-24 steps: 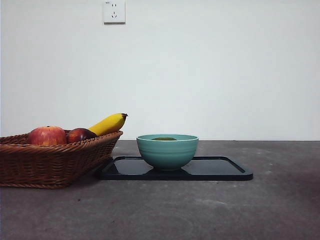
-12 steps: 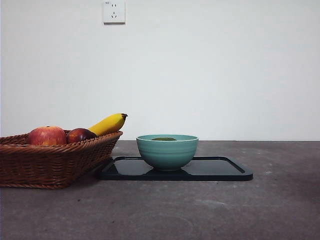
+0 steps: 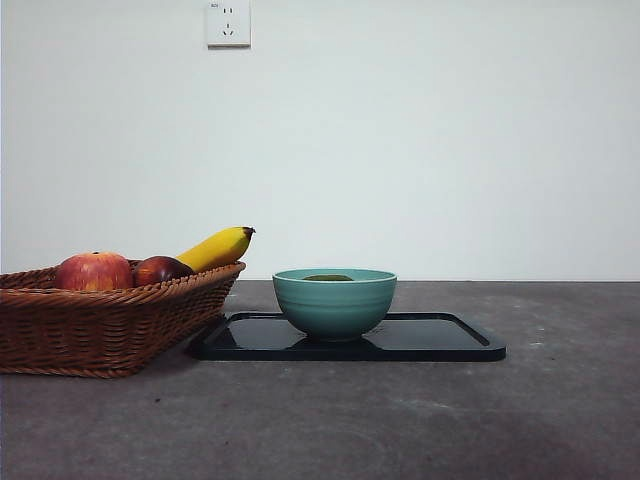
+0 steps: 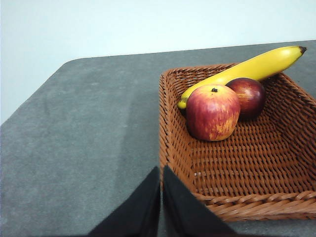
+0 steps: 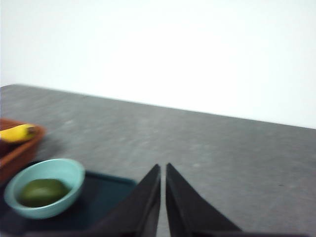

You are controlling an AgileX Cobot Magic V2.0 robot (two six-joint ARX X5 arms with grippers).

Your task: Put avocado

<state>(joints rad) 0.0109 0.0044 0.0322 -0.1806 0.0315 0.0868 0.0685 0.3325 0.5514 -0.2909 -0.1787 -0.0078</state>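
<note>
The dark green avocado [image 5: 43, 192] lies inside a teal bowl [image 5: 43, 186]; in the front view only its top [image 3: 329, 277] peeks over the rim of the bowl [image 3: 335, 303]. That bowl stands on a black tray [image 3: 440, 338]. My right gripper [image 5: 163, 170] is shut and empty, held well above the table, off to one side of the tray [image 5: 103, 190]. My left gripper [image 4: 161, 173] is also shut and empty, hanging above the near rim of a wicker basket [image 4: 256, 177]. Neither gripper appears in the front view.
The wicker basket [image 3: 100, 320] sits at the left, against the tray, holding a red apple [image 3: 94, 271], a darker red fruit [image 3: 160, 269] and a yellow banana [image 3: 218, 247]. A wall socket [image 3: 228, 22] is on the white wall behind.
</note>
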